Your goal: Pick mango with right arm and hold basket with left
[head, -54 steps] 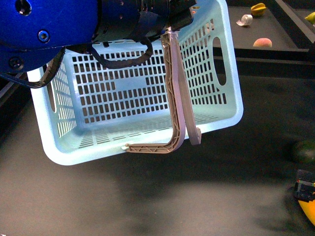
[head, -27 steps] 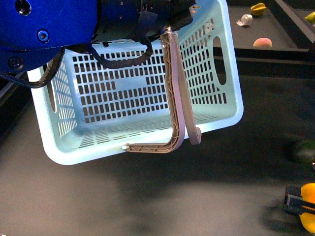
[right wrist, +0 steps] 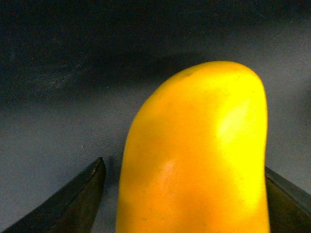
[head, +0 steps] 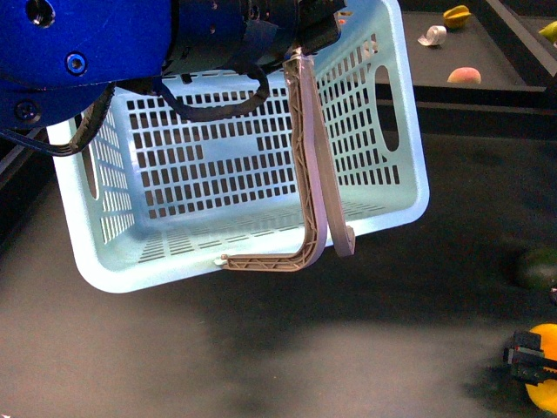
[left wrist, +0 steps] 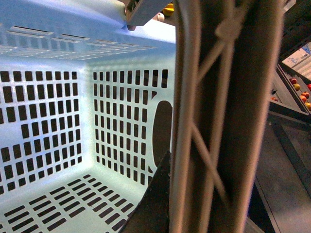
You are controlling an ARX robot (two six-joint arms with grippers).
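The turquoise basket (head: 244,174) hangs tilted above the dark table, held by one grey-brown handle (head: 306,157). My bulky blue left arm (head: 78,43) is at the top left, and its gripper is shut on that handle, which fills the left wrist view (left wrist: 218,121) beside the basket's slotted inside (left wrist: 73,121). The yellow-orange mango (head: 546,366) lies at the bottom right edge. My right gripper (head: 531,359) is open around it. In the right wrist view the mango (right wrist: 194,155) sits between the two black fingers (right wrist: 73,204), with a gap to the one finger.
A dark green round fruit (head: 538,266) lies just beyond the mango at the right edge. A raised shelf at the back right holds a ridged yellow fruit (head: 456,15), a white object (head: 432,36) and a pinkish fruit (head: 464,76).
My right gripper has shifted at the bottom right and the mango now shows more fully between its fingers. The basket and left arm have not moved.
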